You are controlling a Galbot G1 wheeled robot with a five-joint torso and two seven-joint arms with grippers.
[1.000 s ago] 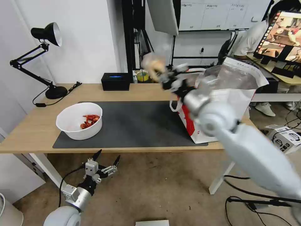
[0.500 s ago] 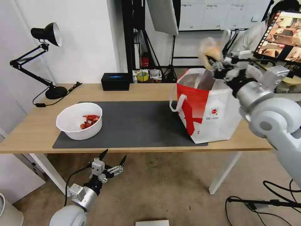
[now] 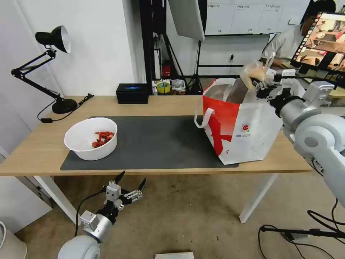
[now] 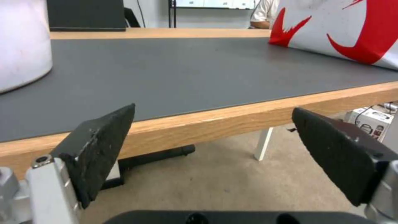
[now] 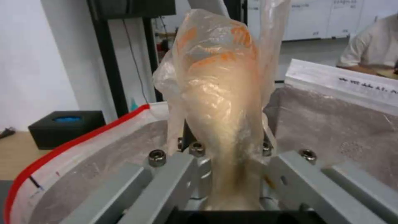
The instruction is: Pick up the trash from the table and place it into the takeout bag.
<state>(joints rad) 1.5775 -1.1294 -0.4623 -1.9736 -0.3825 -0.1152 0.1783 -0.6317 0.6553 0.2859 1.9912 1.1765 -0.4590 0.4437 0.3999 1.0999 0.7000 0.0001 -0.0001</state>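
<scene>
On the light-wood table (image 3: 151,104), the takeout bag (image 3: 248,133) stands at the dark mat's right end, the white bowl (image 3: 91,138) at its left. The right gripper (image 3: 261,85) holds the knotted clear bag (image 3: 253,73) clamped above the takeout bag's open mouth. The left gripper (image 3: 130,183) hangs just in front of the table edge, fingers spread apart.

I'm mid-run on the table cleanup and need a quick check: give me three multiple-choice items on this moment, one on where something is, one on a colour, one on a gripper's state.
1. Where is the knotted clear bag?
A. on the dark grey mat
B. held over the takeout bag's open top
C. inside the white bowl

2. What colour are the scraps in the white bowl?
A. red
B. green
C. black

3. How is the left gripper?
A. shut on a tissue
B. shut and empty
C. open and empty

Key: 1 B, the right gripper holds it above the takeout bag. 2 A, red shells lie in the bowl. 3 C, its jaws stand apart just in front of the table edge, nothing between them.
</scene>
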